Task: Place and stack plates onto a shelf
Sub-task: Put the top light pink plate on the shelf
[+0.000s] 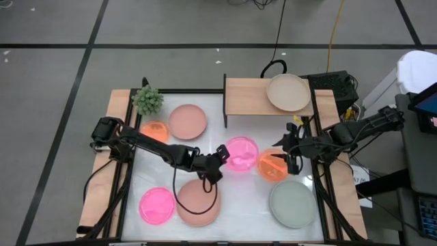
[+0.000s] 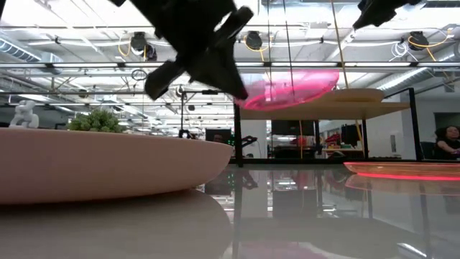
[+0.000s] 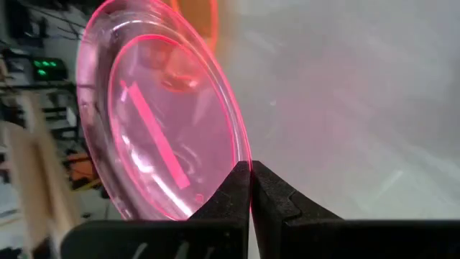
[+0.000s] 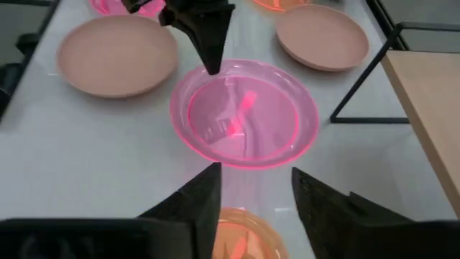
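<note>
- Left gripper (image 1: 220, 153) clamped onto the near-left rim of a translucent neon pink plate (image 1: 242, 153), lifted off the table, mid-table, just near of the shelf (image 1: 252, 97).
- From the low view, plate (image 2: 287, 89) hanging up around shelf-top height, tilted a bit.
- In the left wrist view, fingers (image 3: 228, 198) pinched right down on the thin edge, barely any gap.
- Right gripper (image 1: 292, 154) parked over the orange translucent plate (image 1: 272, 166) on the right, jaws spread, holding nothing.
- Handling guess: looks like light, stiff, glossy plastic, so probably slippery in an edge pinch and prone to swinging or pivoting around the grip. Raised lip is the only real handle on it. Slow moves, keep it level.
- Shelf: light wood top, dark thin side supports, far side of the table. Already carrying one beige matte plate (image 1: 288, 92) on its right half, left half bare.
- Still on the table: salmon plate (image 1: 187, 121) far left, smaller orange one (image 1: 155, 130) beside it, big salmon plate (image 1: 198, 203) near centre, second neon pink plate (image 1: 156, 205) near left, pale grey-green plate (image 1: 293, 203) near right.
- Matte ones look thicker and heavier, likely grippier on the rim.
- Spiky little green plant (image 1: 147, 100) at the far-left corner, well clear of the shelf.
</note>
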Action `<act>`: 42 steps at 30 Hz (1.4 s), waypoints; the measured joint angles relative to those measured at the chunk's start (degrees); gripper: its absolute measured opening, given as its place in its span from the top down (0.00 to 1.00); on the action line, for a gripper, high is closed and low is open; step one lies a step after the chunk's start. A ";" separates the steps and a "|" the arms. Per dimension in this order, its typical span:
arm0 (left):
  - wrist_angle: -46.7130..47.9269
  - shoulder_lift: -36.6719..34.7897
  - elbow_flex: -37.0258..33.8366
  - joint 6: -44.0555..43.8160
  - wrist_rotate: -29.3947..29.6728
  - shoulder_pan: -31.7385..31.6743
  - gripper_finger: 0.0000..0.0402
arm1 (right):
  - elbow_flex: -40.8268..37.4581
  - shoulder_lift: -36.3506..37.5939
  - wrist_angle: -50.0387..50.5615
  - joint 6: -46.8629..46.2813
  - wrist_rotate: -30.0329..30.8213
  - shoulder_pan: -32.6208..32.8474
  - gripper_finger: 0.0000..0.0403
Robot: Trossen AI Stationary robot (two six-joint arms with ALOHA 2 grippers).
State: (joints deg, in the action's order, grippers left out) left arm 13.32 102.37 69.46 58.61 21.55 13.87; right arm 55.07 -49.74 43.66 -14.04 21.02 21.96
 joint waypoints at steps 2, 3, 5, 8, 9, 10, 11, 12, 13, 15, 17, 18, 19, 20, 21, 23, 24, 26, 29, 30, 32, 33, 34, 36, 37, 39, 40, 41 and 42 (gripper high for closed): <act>0.12 0.00 1.50 0.65 0.37 0.01 0.99 | 0.77 0.00 0.15 -0.12 0.02 1.19 0.71; 0.19 0.00 2.15 1.06 0.67 0.02 0.99 | 1.16 0.00 0.15 -0.07 0.04 1.86 0.74; 0.25 0.00 3.35 2.48 1.34 -0.03 0.99 | 2.00 0.00 0.31 0.11 1.01 3.27 0.79; 0.24 0.00 5.33 3.98 2.09 -0.54 0.99 | 3.10 0.00 1.73 0.14 3.36 5.60 0.87; 0.22 0.00 6.00 4.42 2.11 -0.89 0.99 | 3.38 0.00 2.20 0.15 3.97 6.39 0.89; 0.10 -0.02 6.56 4.77 2.12 -1.29 0.99 | 3.59 0.00 2.42 0.13 4.66 7.20 0.92; 0.10 -0.04 7.05 5.12 2.12 -1.84 0.99 | 3.70 0.00 2.44 0.13 4.77 7.90 0.94; 0.18 -0.04 7.44 5.53 2.13 -2.36 0.99 | 3.71 0.00 2.42 0.13 4.81 8.50 0.96; 0.27 -0.04 7.95 6.03 2.13 -3.09 0.99 | 3.71 0.00 2.50 0.15 4.81 9.02 0.98; 0.27 -0.04 8.89 6.43 2.13 -4.49 0.99 | 3.71 -0.02 2.50 0.13 4.90 9.73 0.99; 0.16 -0.07 9.81 6.97 2.13 -6.09 0.99 | 3.71 -0.02 2.53 -0.17 6.49 10.15 0.99; 0.09 -0.07 10.14 7.17 2.14 -6.87 0.99 | 3.71 -0.02 2.59 -0.24 7.22 10.24 0.99; 0.18 -0.07 10.51 7.28 2.15 -7.69 0.99 | 3.71 -0.02 2.65 -0.24 7.54 10.32 0.99; 0.22 -0.07 10.95 7.28 2.15 -8.46 0.99 | 3.71 0.00 2.73 -0.24 7.54 10.38 0.99; 0.28 -0.07 11.42 7.28 2.13 -9.22 0.99 | 3.71 0.04 2.87 -0.22 7.54 10.40 1.00; 0.18 -0.07 12.52 7.28 2.13 -10.80 0.99 | 3.71 0.09 3.06 -0.17 7.54 10.42 1.00; 0.07 -0.07 13.07 7.28 2.13 -11.54 0.99 | 3.71 0.09 3.04 -0.16 7.54 10.40 1.00; -0.68 -0.07 13.91 7.27 2.11 -12.87 0.99 | 3.71 0.09 3.05 -0.10 7.54 10.40 1.00; -4.02 -0.07 14.36 7.25 2.11 -14.63 0.99 | 3.71 0.09 3.04 -0.09 7.54 10.40 1.00; -5.32 -0.07 14.36 7.25 2.11 -15.14 0.99 | 3.71 0.09 3.05 -0.07 7.54 10.40 1.00; -7.81 -0.07 14.36 7.23 2.09 -16.12 0.99 | 3.71 0.09 3.04 0.17 7.54 10.40 1.00; -8.48 -0.07 14.36 7.23 2.09 -16.54 0.99 | 3.71 0.09 3.04 0.17 7.54 10.40 1.00; -8.86 -0.07 14.38 7.09 2.09 -16.93 0.99 | 3.71 0.09 3.04 0.17 7.54 10.40 1.00; -8.92 -0.07 14.38 6.13 2.07 -17.64 0.99 | 3.71 0.09 3.04 0.17 7.54 10.40 1.00; -8.90 -0.07 14.38 5.21 2.03 -18.02 0.99 | 3.71 0.09 3.04 0.21 7.54 10.40 1.00; -8.99 -0.07 14.38 3.43 0.77 -18.74 0.99 | 3.71 0.09 3.04 0.92 7.52 10.40 1.00; -9.05 -0.07 14.38 2.77 0.12 -19.18 0.99 | 3.71 0.09 3.00 1.29 7.54 10.40 1.00; -9.16 0.01 14.38 2.15 -0.63 -19.62 0.99 | 3.71 0.09 2.93 1.42 7.54 10.40 1.00; -9.76 0.45 14.38 1.68 -0.79 -20.03 0.99 | 3.71 0.09 2.93 1.44 7.54 10.40 1.00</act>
State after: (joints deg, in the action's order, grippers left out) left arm 3.56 102.81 83.83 60.29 20.75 -6.16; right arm 58.78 -49.65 46.59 -12.60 28.56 32.36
